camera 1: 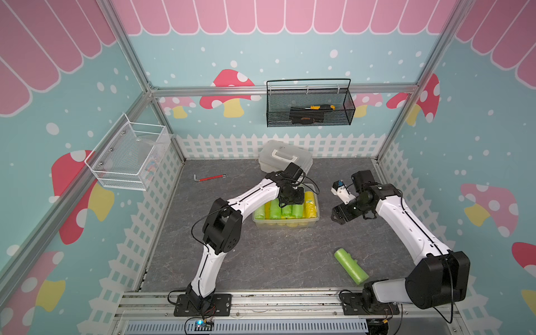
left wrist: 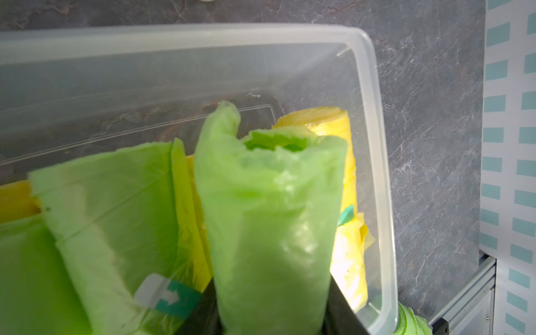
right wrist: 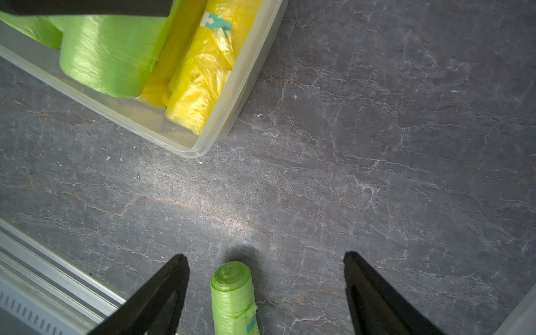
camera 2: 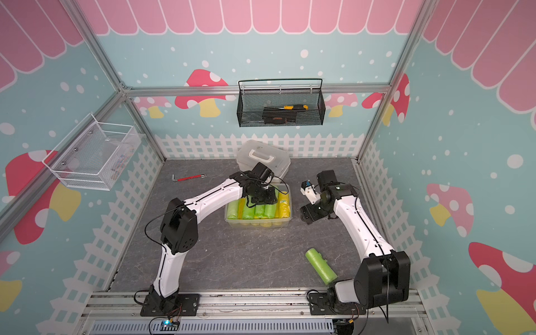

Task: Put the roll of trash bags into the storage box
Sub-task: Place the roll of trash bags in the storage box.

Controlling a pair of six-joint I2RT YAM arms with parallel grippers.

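Note:
The storage box (camera 1: 285, 224) (camera 2: 258, 224) is a clear tub holding several green and yellow rolls. My left gripper (camera 1: 291, 200) (camera 2: 262, 199) (left wrist: 271, 307) hangs over the box, shut on a green roll of trash bags (left wrist: 269, 217). That roll points down among the others, next to a yellow roll (left wrist: 345, 255) along the box wall (left wrist: 380, 145). Another green roll (camera 1: 351, 266) (camera 2: 321, 266) (right wrist: 233, 298) lies loose on the table near the front. My right gripper (camera 1: 338, 216) (camera 2: 306, 216) (right wrist: 265, 255) is open in the air to the right of the box (right wrist: 220, 127), holding nothing.
A white case with a handle (camera 1: 285, 156) stands just behind the box. A red-handled hex key (camera 1: 210, 177) lies at the back left. A black mesh basket (camera 1: 310, 107) with tools hangs on the back wall, a white wire basket (camera 1: 127, 156) on the left wall.

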